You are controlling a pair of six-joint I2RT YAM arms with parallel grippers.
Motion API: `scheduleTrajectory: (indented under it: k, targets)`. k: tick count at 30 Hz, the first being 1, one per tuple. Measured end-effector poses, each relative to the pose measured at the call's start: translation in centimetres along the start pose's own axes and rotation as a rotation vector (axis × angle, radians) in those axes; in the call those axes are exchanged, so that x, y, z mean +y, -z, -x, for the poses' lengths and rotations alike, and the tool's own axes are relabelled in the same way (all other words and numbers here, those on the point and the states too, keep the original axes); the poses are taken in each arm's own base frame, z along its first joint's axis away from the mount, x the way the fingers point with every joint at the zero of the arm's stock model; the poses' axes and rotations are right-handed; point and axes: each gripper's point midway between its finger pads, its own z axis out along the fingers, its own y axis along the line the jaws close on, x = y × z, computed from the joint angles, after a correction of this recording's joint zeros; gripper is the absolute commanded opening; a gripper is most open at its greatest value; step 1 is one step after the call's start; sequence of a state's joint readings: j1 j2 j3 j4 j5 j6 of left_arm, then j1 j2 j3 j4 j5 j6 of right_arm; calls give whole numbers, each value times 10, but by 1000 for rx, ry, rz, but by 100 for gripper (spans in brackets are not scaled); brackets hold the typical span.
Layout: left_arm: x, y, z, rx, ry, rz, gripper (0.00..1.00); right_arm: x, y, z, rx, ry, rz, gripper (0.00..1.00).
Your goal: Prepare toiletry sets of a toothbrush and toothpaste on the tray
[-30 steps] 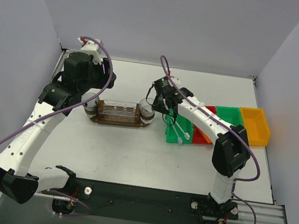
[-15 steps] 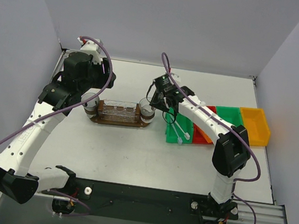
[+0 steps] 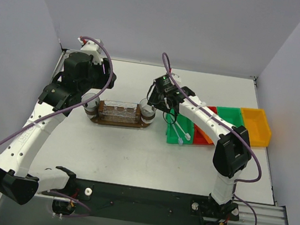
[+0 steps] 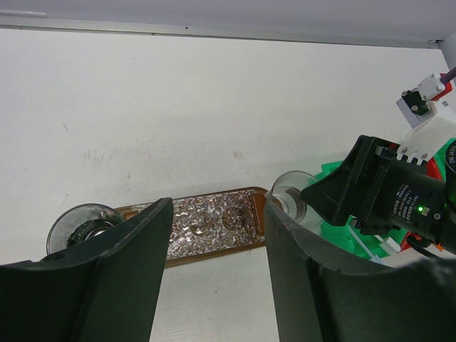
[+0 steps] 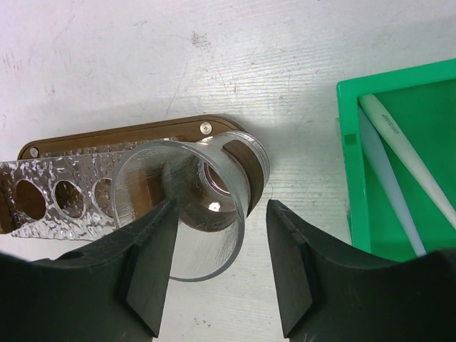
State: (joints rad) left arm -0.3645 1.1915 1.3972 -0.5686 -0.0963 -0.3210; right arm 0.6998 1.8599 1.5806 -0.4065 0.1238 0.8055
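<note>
The dark brown tray (image 3: pixel 119 115) lies mid-table with a clear cup at each end. My right gripper (image 3: pixel 152 105) hovers over the right cup (image 5: pixel 192 206), open. Its fingers (image 5: pixel 296 271) straddle the cup's near wall without squeezing it. In the left wrist view my left gripper (image 4: pixel 217 278) is open and empty, high above the table, with the left cup (image 4: pixel 82 224) beyond its left finger. White toothbrushes (image 5: pixel 399 146) lie in the green bin (image 3: pixel 178 132). Orange toothpaste tubes (image 3: pixel 202 135) show in the red bin.
Green (image 3: pixel 230 117) and yellow (image 3: pixel 257 126) bins stand in a row to the right of the tray. A textured clear rack with round holes (image 5: pixel 57 189) covers the tray's middle. Grey walls close in the table's left, back and right sides.
My right gripper's jaws have spread apart, letting go of the cup at the tray's right end, and it has barely moved. The left arm has stayed put.
</note>
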Motion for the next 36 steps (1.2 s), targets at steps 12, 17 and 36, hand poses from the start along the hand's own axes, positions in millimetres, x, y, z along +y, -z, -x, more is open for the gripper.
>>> scheduleTrajectory:
  k: [12, 17, 36]
  targets:
    - [0, 0, 0, 0, 4, 1, 64, -1, 0, 6, -32, 25, -6, 56]
    - [1, 0, 1, -2, 12, 6, 64, 6, 10, 22, -101, 25, 22, 55]
    - [1, -2, -9, 25, 13, -8, 64, -102, 111, 62, -218, -178, 113, 41]
